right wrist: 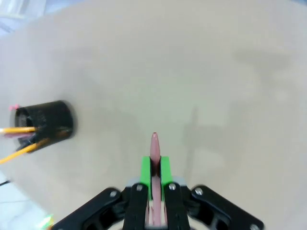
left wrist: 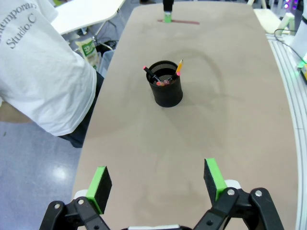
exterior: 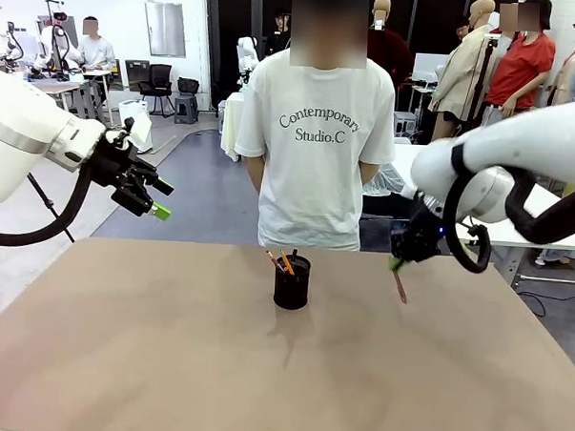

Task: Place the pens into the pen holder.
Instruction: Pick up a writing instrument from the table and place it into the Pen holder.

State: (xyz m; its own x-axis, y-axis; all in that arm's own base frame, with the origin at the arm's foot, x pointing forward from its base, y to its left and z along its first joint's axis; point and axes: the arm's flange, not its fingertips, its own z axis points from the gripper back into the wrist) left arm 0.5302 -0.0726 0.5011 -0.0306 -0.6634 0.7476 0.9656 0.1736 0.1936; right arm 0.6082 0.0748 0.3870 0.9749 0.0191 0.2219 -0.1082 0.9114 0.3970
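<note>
Beyond the broad tan counter (exterior: 166, 363), a person in a white printed T-shirt (exterior: 314, 150) stands at the far edge, centre of the front view, hands behind the back, apparently just watching. At the counter's middle sits the small black mesh pen holder (exterior: 291, 282), already carrying a black pen with a red tip (left wrist: 149, 73) and yellow-orange pencils (left wrist: 179, 67), leaning on its rim.

At right of the front view the right gripper (exterior: 397, 262) is clamped on the dark reddish-brown pen (exterior: 400, 286), which hangs tip-down clear of the counter, likely so it can drop straight into the cup. This pen is well right of the holder.

At upper left the left gripper (exterior: 153, 198) hovers wide and empty, seemingly parked out of the way.
</note>
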